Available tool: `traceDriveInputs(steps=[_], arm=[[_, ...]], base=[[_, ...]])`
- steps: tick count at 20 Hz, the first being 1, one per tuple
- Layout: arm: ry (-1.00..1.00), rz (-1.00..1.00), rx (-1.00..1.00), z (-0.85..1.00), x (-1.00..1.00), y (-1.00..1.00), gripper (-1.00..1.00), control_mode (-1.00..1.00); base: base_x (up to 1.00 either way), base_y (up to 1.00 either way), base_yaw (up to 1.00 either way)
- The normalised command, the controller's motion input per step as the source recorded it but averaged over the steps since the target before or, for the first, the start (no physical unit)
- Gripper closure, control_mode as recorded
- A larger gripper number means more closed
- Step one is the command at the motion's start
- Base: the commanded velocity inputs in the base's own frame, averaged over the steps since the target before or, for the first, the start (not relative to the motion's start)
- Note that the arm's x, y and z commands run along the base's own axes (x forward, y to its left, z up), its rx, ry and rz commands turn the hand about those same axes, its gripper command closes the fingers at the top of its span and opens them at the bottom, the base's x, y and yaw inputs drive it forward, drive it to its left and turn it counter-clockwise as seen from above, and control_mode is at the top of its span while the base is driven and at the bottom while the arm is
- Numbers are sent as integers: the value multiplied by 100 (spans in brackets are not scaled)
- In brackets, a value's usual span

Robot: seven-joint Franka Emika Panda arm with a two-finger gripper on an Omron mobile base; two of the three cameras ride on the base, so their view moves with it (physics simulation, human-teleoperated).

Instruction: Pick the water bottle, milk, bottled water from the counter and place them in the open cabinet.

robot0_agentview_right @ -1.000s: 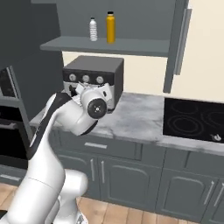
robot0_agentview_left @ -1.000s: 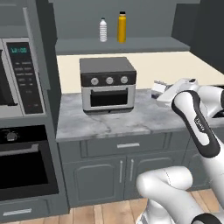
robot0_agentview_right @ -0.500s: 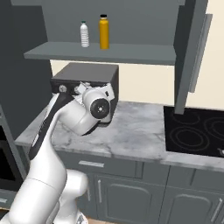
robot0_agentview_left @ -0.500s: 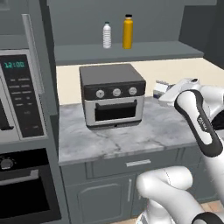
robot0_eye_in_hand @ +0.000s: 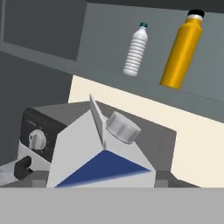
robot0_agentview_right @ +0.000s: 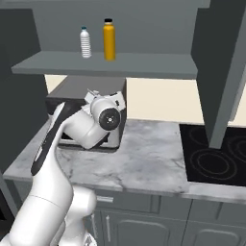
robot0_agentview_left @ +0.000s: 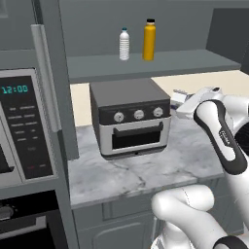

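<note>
The orange-yellow water bottle [robot0_agentview_left: 150, 40] [robot0_agentview_right: 109, 39] [robot0_eye_in_hand: 182, 49] stands upright on the shelf of the open cabinet [robot0_agentview_left: 170, 63], with the clear ribbed bottled water [robot0_agentview_left: 124, 44] [robot0_agentview_right: 85, 43] [robot0_eye_in_hand: 136, 47] just to its left. My gripper [robot0_agentview_left: 184, 100] [robot0_eye_in_hand: 101, 176] is shut on the milk [robot0_eye_in_hand: 103, 151], a white carton with a blue band and a grey cap. It hangs above the counter [robot0_agentview_left: 146, 170], right of the toaster oven and below the shelf. In the left base view the milk [robot0_agentview_left: 177, 97] pokes out past my hand.
A grey toaster oven [robot0_agentview_left: 131, 116] [robot0_agentview_right: 77, 91] sits on the marble below the shelf. A microwave column [robot0_agentview_left: 24, 131] stands at the left. A black cooktop [robot0_agentview_right: 216, 153] lies at the right, under a dark cabinet panel [robot0_agentview_right: 218, 62] hanging beside the shelf.
Both base views have shifted, so the camera moved: shelf and toaster oven now look nearer and lower in the picture. The gripper has stayed shut on the milk throughout.
</note>
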Motion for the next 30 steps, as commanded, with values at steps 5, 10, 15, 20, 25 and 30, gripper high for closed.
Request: traceDriveInputs(steps=[5,10,15,20,25,30], arm=[[0,0,0,0,0,0,100,100],[0,0,0,0,0,0,100,100],[0,0,0,0,0,0,100,100],[0,0,0,0,0,0,100,100],[0,0,0,0,0,0,100,100],[0,0,0,0,0,0,100,100]], base=[[43,30,-12],[38,28,-11],[35,23,-9],[35,26,-6],[1,3,-1],[-4,-2,-2]])
